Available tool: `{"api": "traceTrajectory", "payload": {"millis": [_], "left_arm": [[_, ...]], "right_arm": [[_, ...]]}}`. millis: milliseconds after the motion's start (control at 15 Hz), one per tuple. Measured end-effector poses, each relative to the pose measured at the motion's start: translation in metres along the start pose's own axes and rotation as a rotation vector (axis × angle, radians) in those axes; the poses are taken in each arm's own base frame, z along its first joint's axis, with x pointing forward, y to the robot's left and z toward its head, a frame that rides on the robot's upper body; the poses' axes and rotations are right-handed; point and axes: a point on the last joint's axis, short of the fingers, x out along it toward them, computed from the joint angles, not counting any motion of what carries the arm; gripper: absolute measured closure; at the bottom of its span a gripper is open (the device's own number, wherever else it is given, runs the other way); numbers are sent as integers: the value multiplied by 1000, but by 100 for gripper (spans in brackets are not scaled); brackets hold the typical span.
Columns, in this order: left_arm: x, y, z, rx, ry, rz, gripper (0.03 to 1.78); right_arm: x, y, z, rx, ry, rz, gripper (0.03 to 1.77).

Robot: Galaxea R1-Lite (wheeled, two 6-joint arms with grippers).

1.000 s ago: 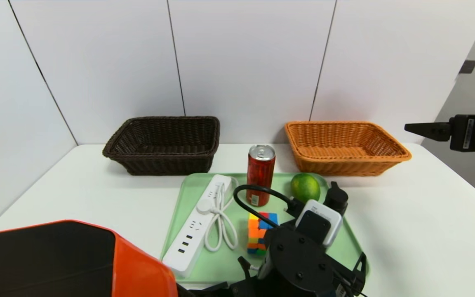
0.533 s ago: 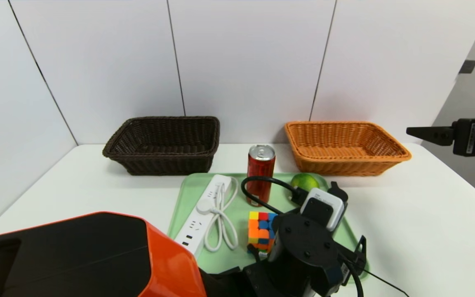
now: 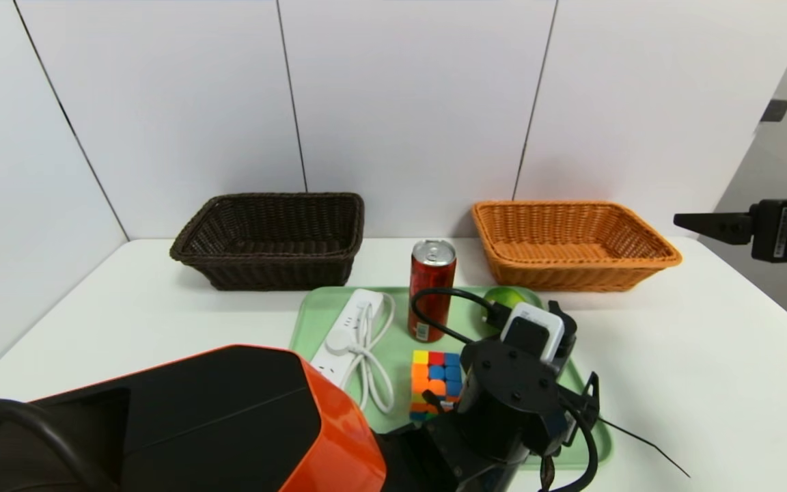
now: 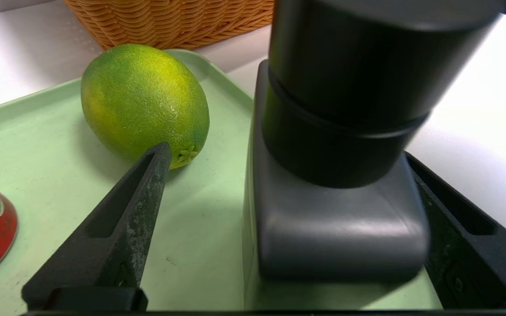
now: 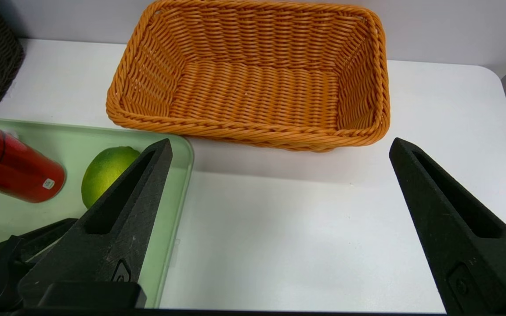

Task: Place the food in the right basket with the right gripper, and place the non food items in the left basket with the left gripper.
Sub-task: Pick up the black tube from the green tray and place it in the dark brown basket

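At about 11 o'clock on the tabletop (image 3: 673, 383) sits the dark brown basket (image 3: 267, 258), its woven floor in view between its sloping sides. The orange basket (image 5: 253, 131) stands at 1 o'clock, and I can see its woven bottom and all four walls from my right wrist. Nearer me, between and below the two baskets, lies the green tray (image 3: 318, 311), which bears the whole mixed load.

On the tray, the red can (image 3: 432, 277) stands upright at 12 o'clock. The green fruit (image 4: 143, 98) rests at 1 o'clock, near the orange basket, and the black bottle (image 4: 341, 228) is at 2 o'clock. The colourful puzzle cube (image 3: 436, 383) sits around the middle. The white power strip (image 3: 356, 318) lies aslant toward 9 o'clock, with its tied white cord (image 3: 365, 348) beside it; my arm hides its near end.

My left hand (image 4: 286, 149) is at the tray's 2 o'clock side, fingers spread with the black bottle between them. A gap shows on the fruit's side; whether the other finger touches the bottle, I cannot tell. My right hand (image 5: 281, 140) hangs at 3 o'clock, beyond the orange basket's outer side, its fingers wide apart.
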Motion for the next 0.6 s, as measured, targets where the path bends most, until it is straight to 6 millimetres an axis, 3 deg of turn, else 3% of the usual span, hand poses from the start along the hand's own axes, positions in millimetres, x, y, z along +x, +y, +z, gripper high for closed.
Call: {"api": "traceTrajectory", "payload": {"millis": [333,600], "left_arm": [[10,6,-7,7,9,20,12],[11,8,-8,8,11,22,75]], "right_arm": [[1,0,-3,2,10,1,9],[1,2,-5,-2,17,9,9]]}}
